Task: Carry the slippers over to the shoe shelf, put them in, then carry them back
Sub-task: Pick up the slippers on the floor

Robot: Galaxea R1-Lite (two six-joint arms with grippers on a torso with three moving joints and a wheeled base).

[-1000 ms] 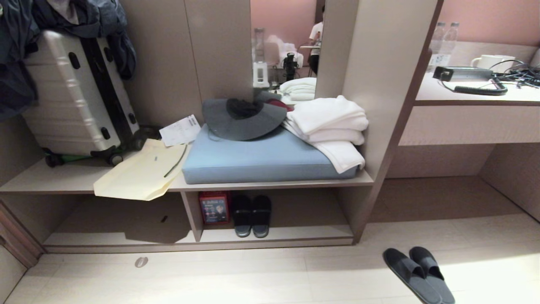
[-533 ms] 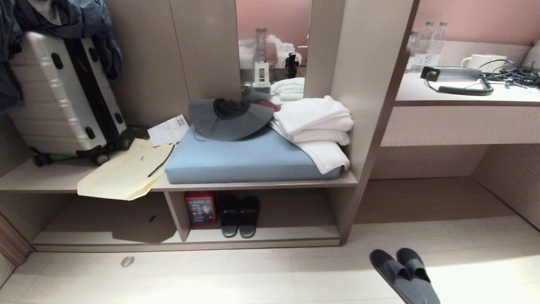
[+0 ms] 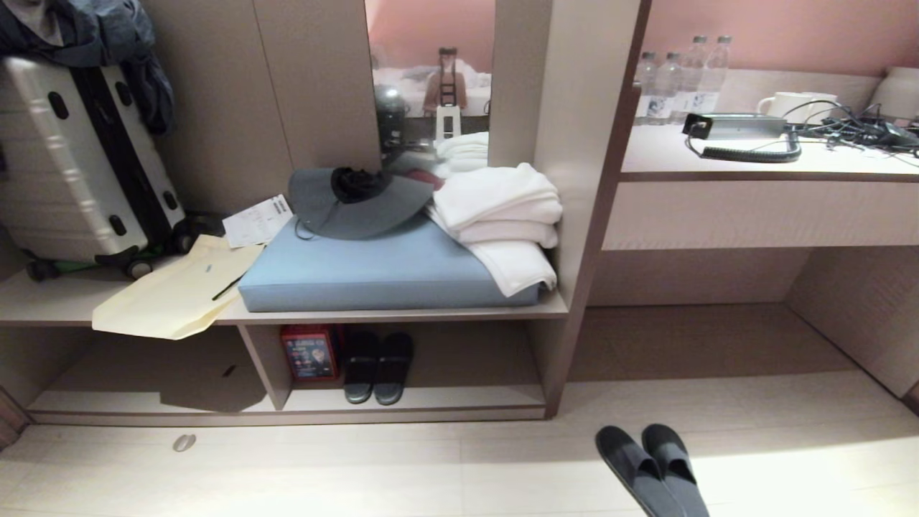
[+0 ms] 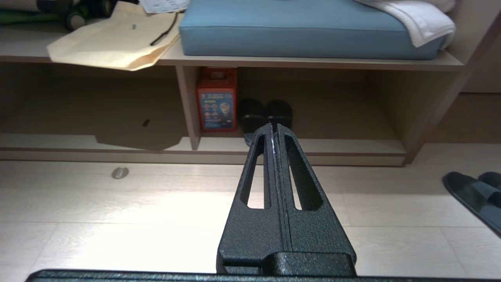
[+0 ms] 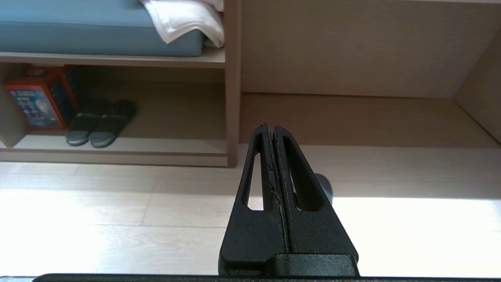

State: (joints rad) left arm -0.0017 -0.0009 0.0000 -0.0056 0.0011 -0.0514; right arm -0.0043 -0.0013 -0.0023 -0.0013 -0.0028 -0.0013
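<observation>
On the far left of the head view, a white suitcase (image 3: 68, 165) leans on the bench board (image 3: 43, 305), with dark clothing (image 3: 93, 36) hanging above it. Next to it lie a pale yellow paper bag (image 3: 169, 298) and a blue cushion (image 3: 373, 269), which carries a grey brimmed hat (image 3: 352, 201) and folded white towels (image 3: 499, 215). Below the bench, the shoe shelf (image 3: 431, 398) holds a red box (image 3: 309, 352) beside its upright divider and a dark pair with paler grey tips (image 3: 377, 366). Further right, the slippers (image 3: 650, 470) lie side by side on the pale floor (image 3: 359, 474), outside the shelf and partly cut off by the frame edge. At upper right, a desk top (image 3: 754, 154) bears water bottles (image 3: 682, 72), a white mug (image 3: 790, 106) and tangled black cables (image 3: 854, 129). Neither arm shows in the head view. In its wrist view, the left gripper (image 4: 274, 127) hangs above the floor with its fingers pressed together, holding nothing. The right gripper (image 5: 271, 128) is likewise closed and empty above the floor.
</observation>
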